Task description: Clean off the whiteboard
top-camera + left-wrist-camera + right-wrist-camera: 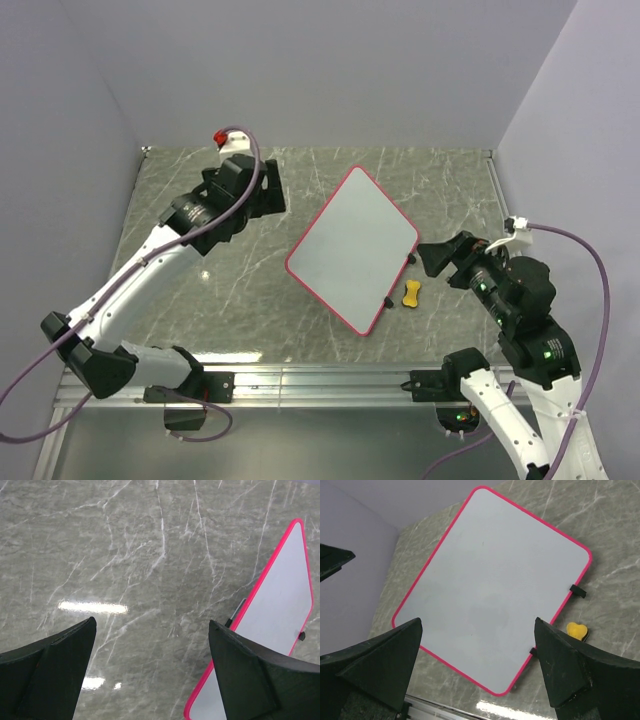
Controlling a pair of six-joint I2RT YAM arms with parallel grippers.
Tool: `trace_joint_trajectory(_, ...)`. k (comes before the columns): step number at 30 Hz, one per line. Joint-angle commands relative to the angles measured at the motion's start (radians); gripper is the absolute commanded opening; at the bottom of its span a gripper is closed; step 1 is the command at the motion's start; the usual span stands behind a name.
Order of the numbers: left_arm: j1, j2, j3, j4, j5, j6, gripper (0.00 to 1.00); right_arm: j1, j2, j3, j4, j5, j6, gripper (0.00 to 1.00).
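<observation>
The left fingers point(268, 188) are spread wide with nothing between them, held above the grey marble counter point(240, 290) to the left of the whiteboard point(352, 248). The whiteboard lies flat mid-counter, turned diamond-wise, its white face plain. A small yellow eraser point(412, 293) sits just beside its right edge, near the black feet point(388, 301). The right fingers point(437, 257) are spread too, empty, pointing toward the board

White-and-black arms point(130, 285) angle inward — left black two-finger gripper point(265, 190) and right black two-finger gripper point(432, 257) both spread wide, empty.
</observation>
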Motion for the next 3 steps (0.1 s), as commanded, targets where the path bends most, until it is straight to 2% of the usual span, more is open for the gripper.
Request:
trace_joint_trajectory(1, 0.002, 0.017, 0.032, 0.038, -0.018, 0.005, 0.99, -0.004, -0.007, -0.009, 0.031, -0.045, -0.057, 1.0)
trace_joint_trajectory(3, 0.002, 0.022, 0.032, 0.052, -0.035, 0.009, 0.99, -0.006, -0.005, 0.003, 0.024, -0.043, -0.066, 1.0)
